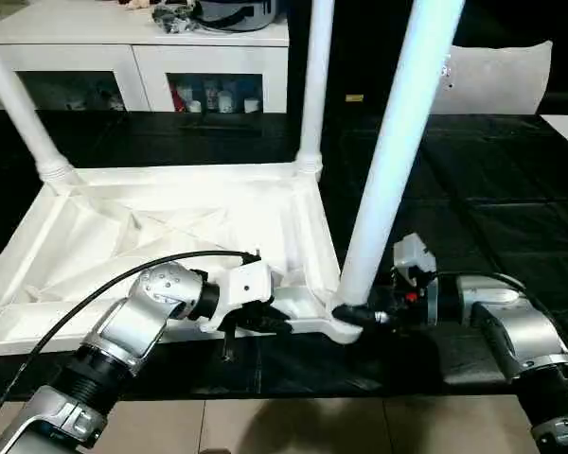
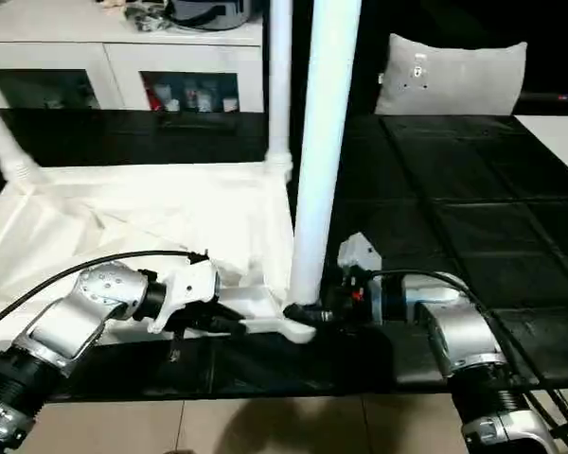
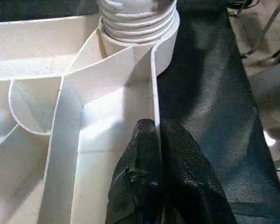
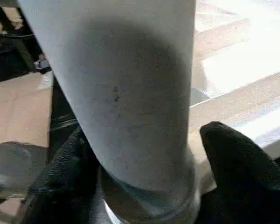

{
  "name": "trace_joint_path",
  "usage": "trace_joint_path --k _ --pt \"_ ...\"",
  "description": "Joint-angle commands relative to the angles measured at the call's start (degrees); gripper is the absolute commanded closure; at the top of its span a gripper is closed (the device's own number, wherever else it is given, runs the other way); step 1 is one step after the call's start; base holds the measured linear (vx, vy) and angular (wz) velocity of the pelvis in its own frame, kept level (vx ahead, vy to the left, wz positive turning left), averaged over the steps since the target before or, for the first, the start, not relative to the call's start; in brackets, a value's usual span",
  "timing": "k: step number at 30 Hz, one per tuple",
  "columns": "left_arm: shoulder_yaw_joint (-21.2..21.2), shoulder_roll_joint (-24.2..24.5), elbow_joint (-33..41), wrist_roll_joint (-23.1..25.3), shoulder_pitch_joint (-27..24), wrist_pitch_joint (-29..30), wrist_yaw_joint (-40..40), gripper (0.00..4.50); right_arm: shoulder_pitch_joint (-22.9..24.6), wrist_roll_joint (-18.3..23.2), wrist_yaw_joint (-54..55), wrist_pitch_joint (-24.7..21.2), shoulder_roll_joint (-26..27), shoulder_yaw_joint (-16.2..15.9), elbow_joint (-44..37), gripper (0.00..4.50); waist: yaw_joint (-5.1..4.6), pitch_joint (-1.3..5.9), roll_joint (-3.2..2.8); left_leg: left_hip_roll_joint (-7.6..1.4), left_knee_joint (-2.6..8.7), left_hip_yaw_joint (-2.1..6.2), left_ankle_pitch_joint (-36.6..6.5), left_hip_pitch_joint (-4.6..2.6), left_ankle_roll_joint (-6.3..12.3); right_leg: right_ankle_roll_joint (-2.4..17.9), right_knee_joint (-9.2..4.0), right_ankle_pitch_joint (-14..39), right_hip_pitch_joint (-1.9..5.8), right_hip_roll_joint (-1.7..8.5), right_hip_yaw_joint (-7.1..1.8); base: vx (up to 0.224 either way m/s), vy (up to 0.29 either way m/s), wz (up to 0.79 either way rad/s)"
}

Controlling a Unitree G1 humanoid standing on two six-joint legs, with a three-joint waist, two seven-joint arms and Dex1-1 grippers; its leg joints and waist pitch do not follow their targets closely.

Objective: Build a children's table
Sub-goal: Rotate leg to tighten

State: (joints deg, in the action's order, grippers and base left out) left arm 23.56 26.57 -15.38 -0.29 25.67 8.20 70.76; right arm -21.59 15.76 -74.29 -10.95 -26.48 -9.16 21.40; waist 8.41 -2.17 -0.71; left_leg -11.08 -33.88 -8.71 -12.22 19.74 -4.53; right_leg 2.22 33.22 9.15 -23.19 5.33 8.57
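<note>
Right wrist view: right tool (image 4: 140,172) clamped round the leg (image 4: 126,88) base at its corner socket (image 1: 346,326), left tool (image 3: 154,154) pinching the tabletop rim (image 3: 153,93)—keep the leg plumb while twisting it home.

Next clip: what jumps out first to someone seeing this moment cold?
The upside-down white tabletop on the black-covered table, ribbed underside up, with legs rising from its corners. At the near right corner the right gripper closes around the base of the nearest leg, right at its socket. Beside it, the left gripper pinches the tabletop's near rim.
</note>
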Motion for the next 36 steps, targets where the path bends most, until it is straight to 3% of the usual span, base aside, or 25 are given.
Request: trace_joint_path --k 1,9,14,16,18,19,20,21,22,26,29,36 --pt "2.5 0.5 0.5 0.6 -0.1 -0.5 2.4 4.5 0.3 0.7 -1.3 -1.1 -0.5 -0.4 -1.2 1.32 -0.19 3.45 0.57 -2.55 3.8 -0.13 -5.8 0.31 4.5 7.8 -3.5 16.3 3.73 4.09 -3.9 0.0 0.0 0.0" --pt "1.9 -0.3 0.0 -0.1 -0.4 0.1 1.6 4.5 2.5 1.7 -1.8 -3.8 -0.9 -0.9 -4.3 1.93 0.0 3.5 0.35 -2.48 3.79 -0.08 -6.1 0.33 3.97 7.2 -3.65 16.4 3.83 4.02 -3.85 0.0 0.0 0.0" --pt "-1.7 -4.1 -0.4 -0.2 -1.1 4.4 -6.9 4.5 4.5 1.7 5.2 -7.4 2.5 0.0 -6.2 1.99 -0.06 3.14 0.32 -2.39 4.09 -0.06 -8.3 0.06 3.0 5.7 -4.44 21.0 3.8 4.07 -3.69 0.0 0.0 0.0" --pt "-2.6 -5.1 0.0 -0.3 -1.4 6.1 -9.3 4.5 4.3 0.9 8.8 -7.9 3.8 0.6 -5.7 2.0 -0.4 2.66 0.28 -1.95 4.21 -0.05 -11.5 -0.42 1.87 3.4 -5.56 28.1 3.55 4.07 -3.22 0.0 0.0 0.0" --pt "-5.3 -9.0 0.7 -0.6 -1.8 10.4 -16.9 4.5 1.8 -2.3 22.8 -7.0 8.9 3.9 -1.1 2.0 -1.4 2.36 0.27 -1.55 4.1 0.13 -14.9 -0.8 0.46 0.8 -6.68 33.9 3.24 3.99 -2.36 0.0 0.0 0.0" --pt "-6.3 -10.9 0.8 -0.3 -1.9 11.7 -20.4 4.5 0.8 -3.3 27.8 -7.0 10.8 5.1 0.7 2.0 -2.22 2.41 0.2 -1.42 4.06 0.38 -15.8 -0.66 -0.23 -0.1 -6.87 35.1 3.43 4.09 -1.83 0.0 0.0 0.0" --pt "-6.7 -11.9 0.7 -0.2 -1.8 12.1 -22.0 4.5 0.4 -3.6 29.8 -7.0 11.5 5.5 1.4 2.0 -2.22 2.41 0.2 -1.42 4.06 0.38 -15.8 -0.66 -0.23 -0.1 -6.87 35.1 3.43 4.09 -1.83 0.0 0.0 0.0" --pt "-7.4 -14.1 0.4 0.3 -1.6 12.7 -25.8 4.5 -0.3 -4.4 34.3 -7.1 13.3 6.4 2.6 2.0 -3.39 2.59 0.1 -1.26 3.96 0.58 -16.2 -0.58 -0.25 -1.4 -7.27 34.7 3.6 3.88 -1.36 0.0 0.0 0.0" --pt "-8.0 -16.3 0.2 0.6 -1.3 12.7 -28.9 4.5 -1.1 -4.9 39.1 -7.6 15.1 7.6 3.8 2.01 -4.06 2.69 0.1 -1.29 4.0 0.68 -16.0 -0.41 0.49 -1.1 -7.26 33.5 3.7 3.94 -1.38 0.0 0.0 0.0" --pt "-8.3 -20.0 -0.7 2.0 -0.3 13.3 -34.4 4.5 -3.1 -6.0 48.4 -7.3 18.1 9.9 7.1 2.01 -4.88 2.9 0.21 -1.45 4.28 0.61 -14.1 -0.14 1.57 0.8 -6.75 28.8 3.69 3.86 -2.09 0.0 0.0 0.0" --pt "-5.9 -20.7 -1.0 4.7 0.1 13.8 -35.5 4.5 -3.0 -6.5 48.2 -4.6 19.5 9.4 7.3 1.66 -4.48 3.09 0.24 -1.6 4.23 0.33 -10.7 0.09 3.08 2.4 -6.03 25.4 3.76 4.11 -2.84 0.0 0.0 0.0" --pt "-5.2 -18.2 -0.4 5.1 -0.7 12.2 -33.4 4.5 -2.4 -6.1 45.6 -1.6 17.7 10.1 6.9 0.95 -3.59 3.57 0.14 -1.92 4.03 0.2 -4.5 0.44 4.55 6.3 -4.28 15.4 4.27 4.08 -3.46 0.0 0.0 0.0"
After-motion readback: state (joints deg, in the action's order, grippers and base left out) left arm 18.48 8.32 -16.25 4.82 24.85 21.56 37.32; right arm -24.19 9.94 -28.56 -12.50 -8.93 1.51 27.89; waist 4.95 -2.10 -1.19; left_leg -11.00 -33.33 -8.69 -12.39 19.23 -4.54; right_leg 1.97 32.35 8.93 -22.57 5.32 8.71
